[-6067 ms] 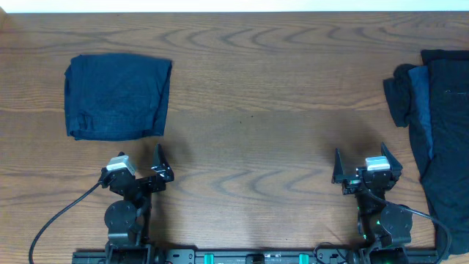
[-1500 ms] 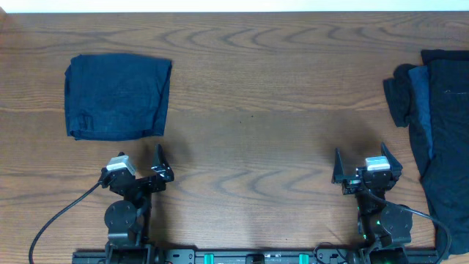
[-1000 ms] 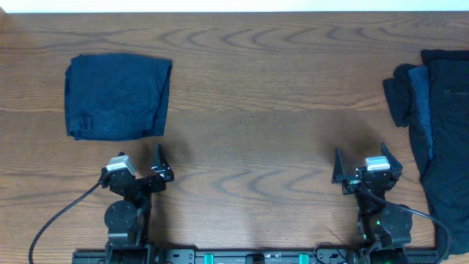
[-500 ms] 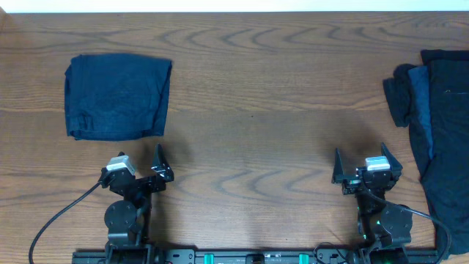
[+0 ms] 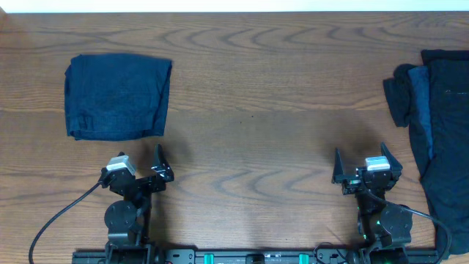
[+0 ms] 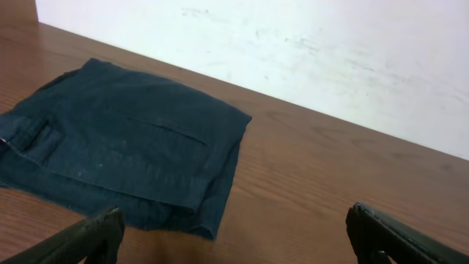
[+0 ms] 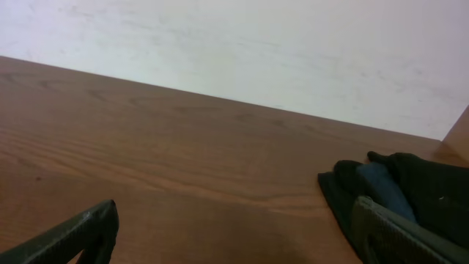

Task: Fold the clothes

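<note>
A folded navy garment (image 5: 117, 95) lies as a neat rectangle at the table's far left; in the left wrist view this folded piece (image 6: 124, 158) fills the left half. A rumpled heap of dark clothes (image 5: 438, 125) sprawls along the right edge, and part of that heap (image 7: 410, 187) shows at the right of the right wrist view. My left gripper (image 5: 143, 165) rests near the front edge, just below the folded garment, open and holding nothing. My right gripper (image 5: 359, 165) also sits at the front, left of the heap, open and holding nothing.
The wooden table (image 5: 256, 110) stretches bare between the two piles. A white wall (image 6: 308, 51) backs the far edge. Both arm bases and a black cable (image 5: 51, 220) occupy the front strip.
</note>
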